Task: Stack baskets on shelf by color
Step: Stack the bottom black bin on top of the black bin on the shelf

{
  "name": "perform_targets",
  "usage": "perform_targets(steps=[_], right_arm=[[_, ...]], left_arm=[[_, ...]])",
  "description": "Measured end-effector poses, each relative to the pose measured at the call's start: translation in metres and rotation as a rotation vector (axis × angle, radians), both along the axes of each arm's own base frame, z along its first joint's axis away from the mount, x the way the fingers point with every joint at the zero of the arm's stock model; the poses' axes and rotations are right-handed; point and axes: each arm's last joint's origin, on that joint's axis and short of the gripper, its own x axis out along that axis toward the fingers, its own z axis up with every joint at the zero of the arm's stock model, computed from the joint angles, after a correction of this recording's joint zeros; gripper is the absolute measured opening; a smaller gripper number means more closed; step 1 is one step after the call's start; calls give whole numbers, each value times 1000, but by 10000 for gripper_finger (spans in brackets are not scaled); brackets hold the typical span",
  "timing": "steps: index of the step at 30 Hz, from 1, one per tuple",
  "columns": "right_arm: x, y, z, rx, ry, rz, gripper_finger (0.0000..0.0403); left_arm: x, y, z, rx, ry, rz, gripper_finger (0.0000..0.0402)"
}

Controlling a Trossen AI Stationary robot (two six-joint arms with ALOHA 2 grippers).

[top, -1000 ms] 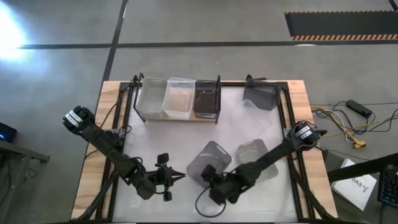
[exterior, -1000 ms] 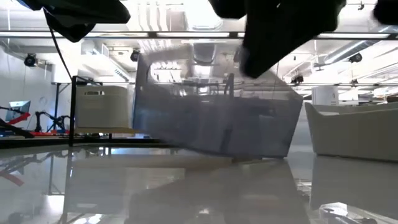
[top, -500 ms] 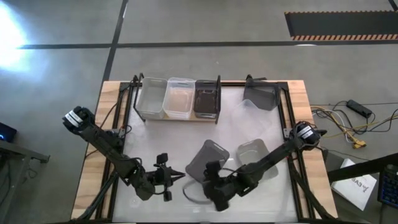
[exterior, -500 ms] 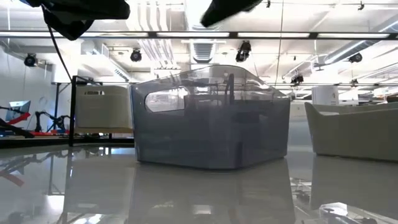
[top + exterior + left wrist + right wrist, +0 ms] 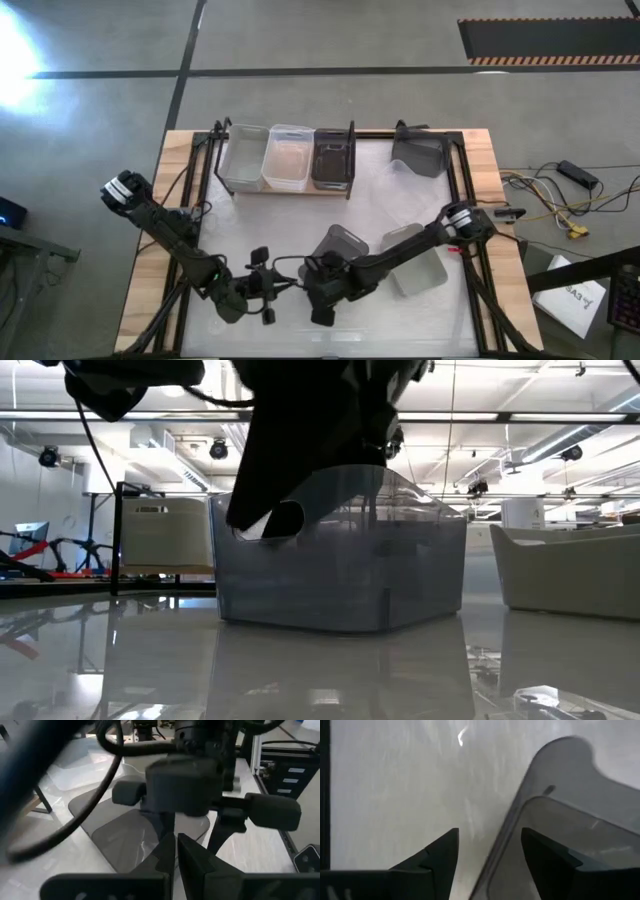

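One dark grey basket (image 5: 340, 247) sits upright on the table (image 5: 300, 215), near-centre, just right of both claws. A second upright, paler basket (image 5: 415, 262) is just to its right, and another dark one (image 5: 418, 156) lies far right. Three more already sit on the shelf (image 5: 285, 187) at the far left: clear (image 5: 243, 155), whitish (image 5: 288, 156), dark (image 5: 332, 157).

Right claw (image 5: 322, 290) is at the dark basket's near-left corner, fingers apart. In the right wrist view the basket's edge runs between the finger (image 5: 547, 862) tips, one finger over the basket base and the other over bare table. Not clamped yet, as far as I can tell.

Left claw (image 5: 272, 287) hovers just left of the right one, fingers together, holding nothing.

Key relation: the basket lies right and slightly far of the right claw, its long axis slanting near-left to far-right. Right arm is nearer and already straddles the rim, so I'd judge the grab is its job. The rim is thin and tapered, so slip risk.
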Motion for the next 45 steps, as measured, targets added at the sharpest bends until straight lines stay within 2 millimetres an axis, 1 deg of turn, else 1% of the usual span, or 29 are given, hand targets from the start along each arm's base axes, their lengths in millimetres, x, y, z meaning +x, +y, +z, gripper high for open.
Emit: perform_targets(steps=[2,4,7,10,11,14,16,18,20,23,26,29,32,34,37,41,43,45], right_arm=[[5,3,-5,-20,55,23,188],[7,6,-10,-71,138,52,163],[6,16,-10,-139,220,129,105],[-1,35,-6,-204,265,254,36],[-4,42,-5,-223,272,306,23],[-18,64,0,-274,269,460,13],[-29,77,10,-292,244,539,10],[-39,84,23,-301,222,588,9],[-46,86,38,-349,183,583,9],[-55,75,61,-466,166,531,9],[-58,55,90,-577,115,473,9],[-53,23,119,-659,63,432,8],[-45,-18,142,-721,46,399,8],[-40,-51,155,-742,53,367,8],[-30,-106,166,-764,77,310,8],[-20,-178,166,-642,99,266,8],[-19,-209,163,-570,113,231,8],[-21,-234,161,-531,123,188,8]], left_arm=[[-1,-1,0,1,1,-6,3],[-3,-3,0,0,1,-13,3],[-6,-6,-1,1,2,-28,3],[-10,-9,-2,3,2,-38,3],[-11,-10,-3,-2,-1,-32,3],[-15,-13,-4,-7,-3,-35,3],[-18,-16,-4,-7,-5,-46,3],[-20,-18,-3,-4,-9,-52,3],[-25,-22,-1,1,-21,-52,3],[-33,-27,5,-1,-51,-50,3],[-43,-30,13,-4,-92,-34,3],[-52,-31,18,8,-125,-5,3],[-55,-31,20,13,-137,5,3],[-55,-30,20,14,-137,5,3],[-54,-31,18,19,-133,6,3],[-54,-32,15,25,-129,5,3],[-54,-32,15,27,-127,4,3],[-54,-32,14,29,-126,4,3]])
